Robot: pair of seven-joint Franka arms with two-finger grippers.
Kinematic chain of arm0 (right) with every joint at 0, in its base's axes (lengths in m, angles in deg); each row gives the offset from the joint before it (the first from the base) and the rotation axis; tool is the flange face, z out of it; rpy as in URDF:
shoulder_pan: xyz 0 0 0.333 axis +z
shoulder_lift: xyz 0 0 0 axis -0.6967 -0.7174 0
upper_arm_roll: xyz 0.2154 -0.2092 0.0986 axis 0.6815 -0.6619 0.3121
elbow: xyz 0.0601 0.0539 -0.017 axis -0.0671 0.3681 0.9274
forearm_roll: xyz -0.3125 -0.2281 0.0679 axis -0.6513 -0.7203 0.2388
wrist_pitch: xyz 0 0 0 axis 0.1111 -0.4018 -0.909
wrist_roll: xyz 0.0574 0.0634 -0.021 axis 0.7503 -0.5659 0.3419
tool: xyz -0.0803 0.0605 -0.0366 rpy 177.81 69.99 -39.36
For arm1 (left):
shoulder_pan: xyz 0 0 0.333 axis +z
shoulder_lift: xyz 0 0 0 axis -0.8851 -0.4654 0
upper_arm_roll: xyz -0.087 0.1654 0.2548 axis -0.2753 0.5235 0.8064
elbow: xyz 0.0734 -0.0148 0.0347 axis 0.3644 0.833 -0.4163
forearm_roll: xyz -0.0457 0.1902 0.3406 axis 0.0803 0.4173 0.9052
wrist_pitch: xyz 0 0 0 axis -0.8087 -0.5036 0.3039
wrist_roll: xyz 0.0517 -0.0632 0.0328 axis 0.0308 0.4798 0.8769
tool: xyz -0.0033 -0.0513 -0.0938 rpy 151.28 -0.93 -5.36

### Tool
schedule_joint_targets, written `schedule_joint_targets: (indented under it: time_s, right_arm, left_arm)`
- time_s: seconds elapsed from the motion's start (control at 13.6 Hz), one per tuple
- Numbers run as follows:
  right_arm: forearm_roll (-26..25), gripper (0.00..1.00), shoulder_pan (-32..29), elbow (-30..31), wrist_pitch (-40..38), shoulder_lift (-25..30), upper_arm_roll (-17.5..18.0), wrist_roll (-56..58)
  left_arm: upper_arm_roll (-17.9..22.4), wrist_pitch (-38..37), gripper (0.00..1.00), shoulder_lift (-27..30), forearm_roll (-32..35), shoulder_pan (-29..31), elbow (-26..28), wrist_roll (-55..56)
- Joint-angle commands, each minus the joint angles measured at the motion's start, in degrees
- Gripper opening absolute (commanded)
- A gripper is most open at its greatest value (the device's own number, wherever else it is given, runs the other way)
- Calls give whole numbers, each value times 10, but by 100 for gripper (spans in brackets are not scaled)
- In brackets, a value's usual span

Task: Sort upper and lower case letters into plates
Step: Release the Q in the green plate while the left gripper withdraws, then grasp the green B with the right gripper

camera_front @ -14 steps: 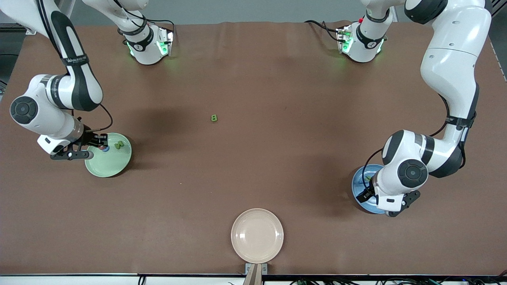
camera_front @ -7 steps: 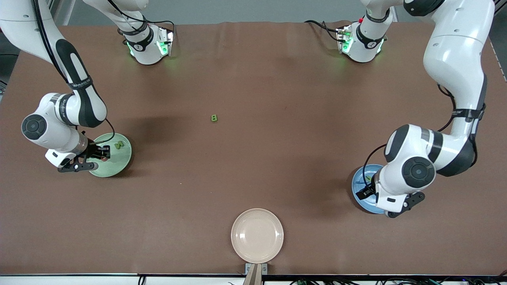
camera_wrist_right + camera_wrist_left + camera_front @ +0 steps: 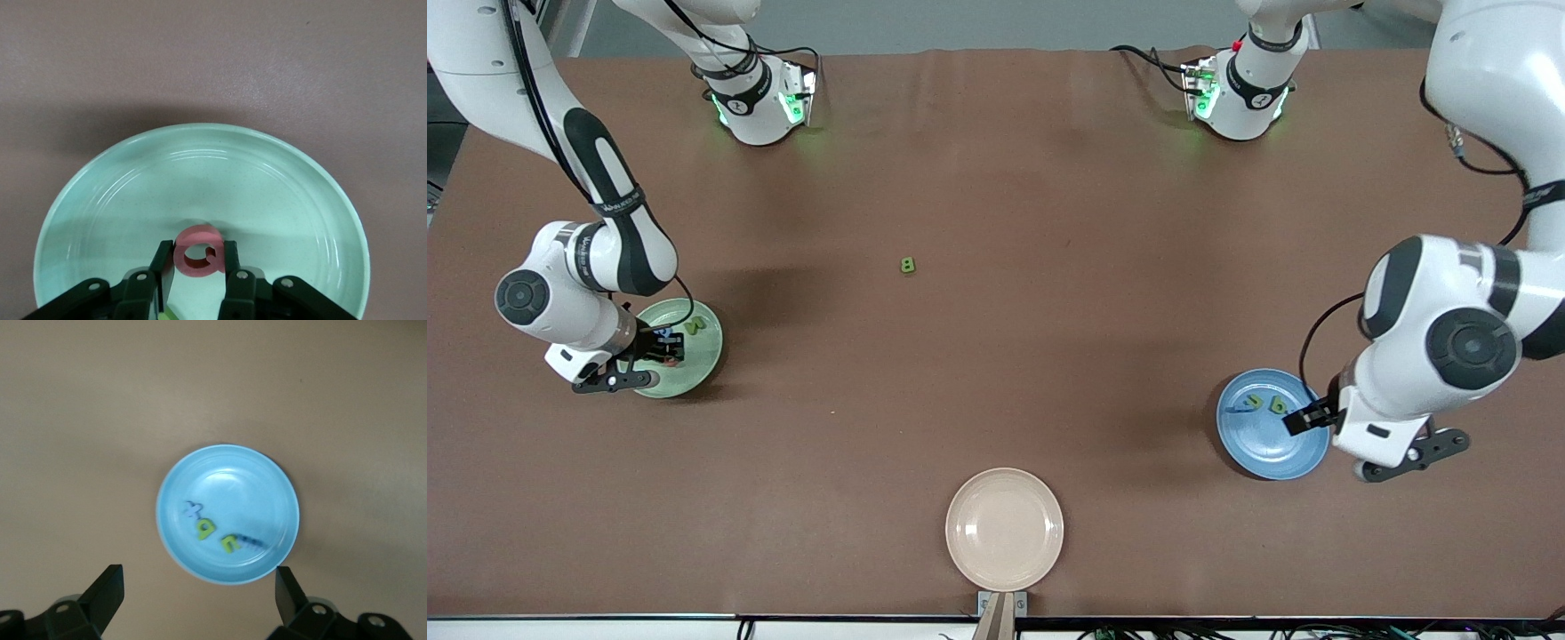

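My right gripper [image 3: 665, 348] is low over the mint green plate [image 3: 692, 366] at the right arm's end of the table. It is shut on a pink letter Q [image 3: 198, 252], which hangs just above the plate's floor [image 3: 200, 167]. A green letter [image 3: 694, 325] lies in that plate. My left gripper [image 3: 198, 590] is open and empty, up over the rim of the blue plate [image 3: 1263, 444]. That plate [image 3: 227, 480] holds two blue letters [image 3: 193, 510] and two green letters [image 3: 205, 530] [image 3: 230, 542]. A green letter B [image 3: 908, 265] lies alone mid-table.
A beige round plate [image 3: 1005, 529] with nothing in it sits at the table edge nearest the front camera. Both robot bases [image 3: 760, 98] [image 3: 1240, 93] stand along the edge farthest from the front camera.
My left arm has lifted and drawn away toward its end of the table, uncovering the blue plate and its letters. My right gripper has sunk lower into the mint plate with the pink letter.
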Motion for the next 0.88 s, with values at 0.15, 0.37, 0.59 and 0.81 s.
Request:
schedule_joint_targets:
  time_s: [0.15, 0.37, 0.59, 0.81]
  right_arm:
    - [-7, 65, -10, -4, -3, -6, 11, 1]
    - [-7, 99, -6, -5, -63, 32, 14, -3]
    - [0, 100, 27, -2, -144, 89, 25, -51]
    - [3, 100, 130, 7, -225, 140, 25, -201]
  left_arm:
    - [0, -84, 100, 117, -61, 44, 16, -182]
    - [0, -125, 100, 151, -65, 49, 15, -196]
    - [57, -132, 100, 200, -108, 11, 29, -219]
    - [175, -135, 100, 262, -200, -54, 89, -266]
